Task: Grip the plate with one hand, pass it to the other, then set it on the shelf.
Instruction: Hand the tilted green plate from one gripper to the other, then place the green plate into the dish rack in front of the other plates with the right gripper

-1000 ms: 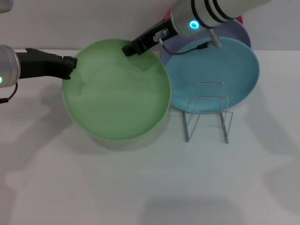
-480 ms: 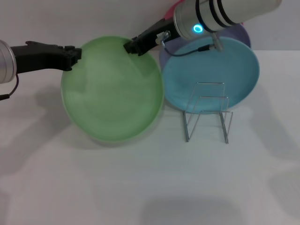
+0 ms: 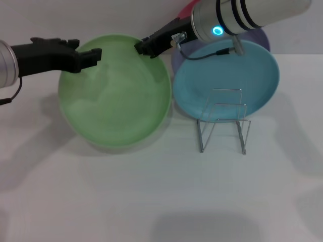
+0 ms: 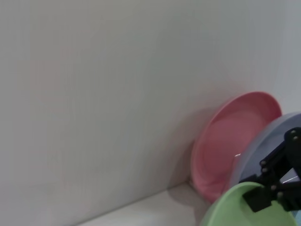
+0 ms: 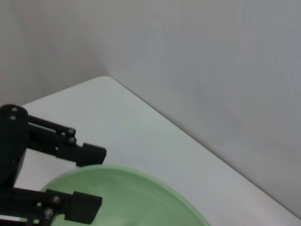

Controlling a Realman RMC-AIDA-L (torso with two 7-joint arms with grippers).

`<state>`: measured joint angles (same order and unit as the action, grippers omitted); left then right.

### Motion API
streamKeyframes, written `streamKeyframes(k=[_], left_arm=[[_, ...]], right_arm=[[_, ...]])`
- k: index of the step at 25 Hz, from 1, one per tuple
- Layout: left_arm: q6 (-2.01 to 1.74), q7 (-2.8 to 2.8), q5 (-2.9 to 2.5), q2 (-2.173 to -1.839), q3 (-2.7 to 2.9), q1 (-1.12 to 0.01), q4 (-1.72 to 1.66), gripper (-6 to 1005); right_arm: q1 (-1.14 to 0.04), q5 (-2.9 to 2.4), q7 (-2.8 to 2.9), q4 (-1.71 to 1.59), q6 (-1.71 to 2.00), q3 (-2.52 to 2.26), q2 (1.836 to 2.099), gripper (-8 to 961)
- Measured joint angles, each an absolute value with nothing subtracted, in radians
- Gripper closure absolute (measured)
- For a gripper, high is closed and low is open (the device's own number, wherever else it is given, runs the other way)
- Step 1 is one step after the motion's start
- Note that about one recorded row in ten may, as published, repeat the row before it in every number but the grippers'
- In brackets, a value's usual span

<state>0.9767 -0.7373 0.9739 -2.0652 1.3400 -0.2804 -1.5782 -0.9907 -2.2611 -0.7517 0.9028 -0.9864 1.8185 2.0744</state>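
The light green plate [image 3: 116,101] is tilted up over the table's back left. My right gripper [image 3: 143,49], on the arm with the blue ring light, is shut on the plate's upper rim. My left gripper [image 3: 88,48] is open at the plate's upper left rim. In the right wrist view its fingers [image 5: 89,153] stand spread on either side of the plate's edge [image 5: 131,197]. The left wrist view shows the right gripper [image 4: 273,183] clamped on the plate's rim [image 4: 240,212]. The silver wire rack [image 3: 224,123] stands with other plates in it to the plate's right.
A turquoise plate [image 3: 202,85] stands in the rack. A lavender plate [image 3: 260,35] and a pink plate [image 3: 189,7] stand behind it against the back wall [image 3: 101,20]. The pink plate [image 4: 235,141] also shows in the left wrist view. White tabletop [image 3: 151,201] lies in front.
My left gripper has opened and let go of the plate's rim. The plate, still held by my right gripper, has shifted up and a little to the left.
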Motion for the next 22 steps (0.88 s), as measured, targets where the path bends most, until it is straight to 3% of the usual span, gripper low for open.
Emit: streamKeyframes(k=[8, 15, 22], left_arm=[[0.826, -0.82, 1.008, -2.066, 1.359, -0.219, -1.674, 250], [0.737, -0.838, 1.008, -2.066, 1.384, -0.196, -1.683, 206], [0.267, -0.884, 1.007, -2.065, 1.536, -0.074, -1.654, 182]], right_arm=[[-0.973, -2.261, -0.747, 0.914, -0.984, 1.824, 2.073, 893], [-0.922, -2.262, -0.732, 1.005, -0.982, 1.827, 2.074, 918], [-0.78, -2.263, -0.748, 1.218, -0.936, 1.845, 2.074, 928]])
